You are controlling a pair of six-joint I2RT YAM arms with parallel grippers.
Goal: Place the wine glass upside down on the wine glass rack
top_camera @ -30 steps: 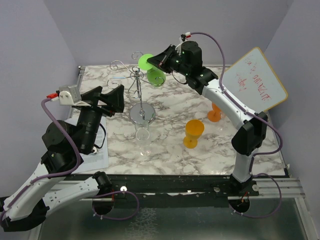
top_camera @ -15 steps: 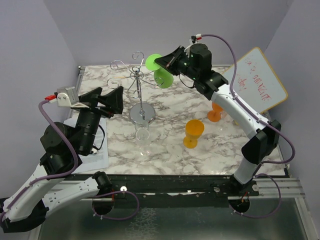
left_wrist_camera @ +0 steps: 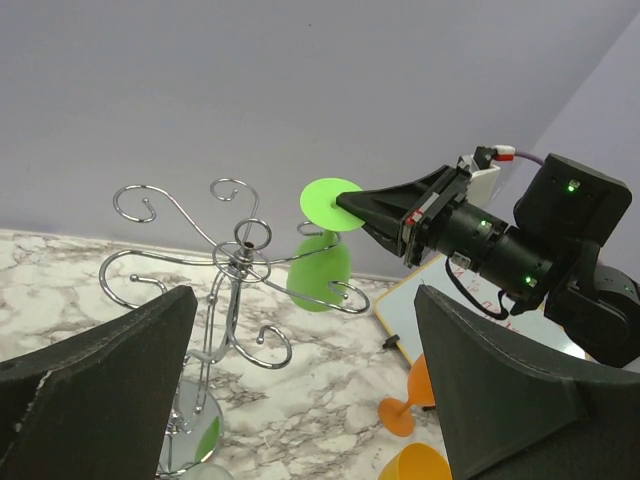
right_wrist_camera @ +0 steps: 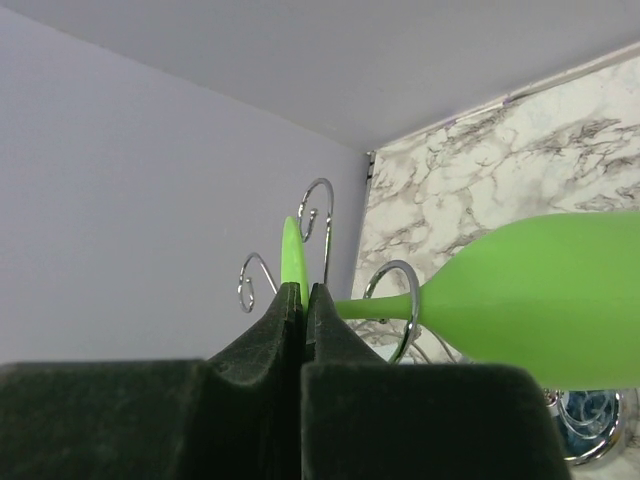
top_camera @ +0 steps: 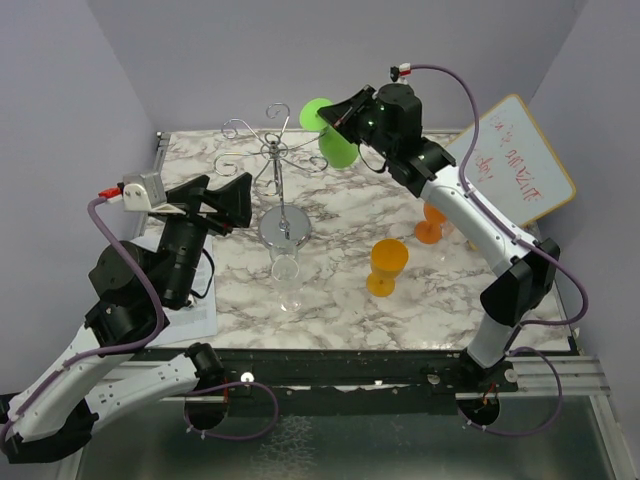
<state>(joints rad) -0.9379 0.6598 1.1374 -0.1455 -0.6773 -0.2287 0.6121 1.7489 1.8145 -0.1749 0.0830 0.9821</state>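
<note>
The green wine glass [top_camera: 336, 148] hangs upside down in the air, its flat foot up and bowl down, just right of the silver wire rack [top_camera: 277, 160]. My right gripper [top_camera: 337, 116] is shut on the rim of its foot [right_wrist_camera: 293, 255]; the stem [right_wrist_camera: 372, 308] and bowl [right_wrist_camera: 540, 300] stick out to the right, by a scroll-ended arm [right_wrist_camera: 392, 300]. In the left wrist view the glass [left_wrist_camera: 322, 270] sits beside the rack's right arm [left_wrist_camera: 340, 295]. My left gripper [top_camera: 222, 200] is open and empty, left of the rack's pole.
A clear glass [top_camera: 288, 277] stands in front of the rack's chrome base [top_camera: 284, 229]. Two orange glasses [top_camera: 386, 266] [top_camera: 430, 228] stand on the marble to the right. A whiteboard [top_camera: 508, 160] leans at the far right. A paper sheet [top_camera: 195, 300] lies at the left.
My right gripper has carried the green glass up and to the right, away from the rack's top. The left arm has barely moved.
</note>
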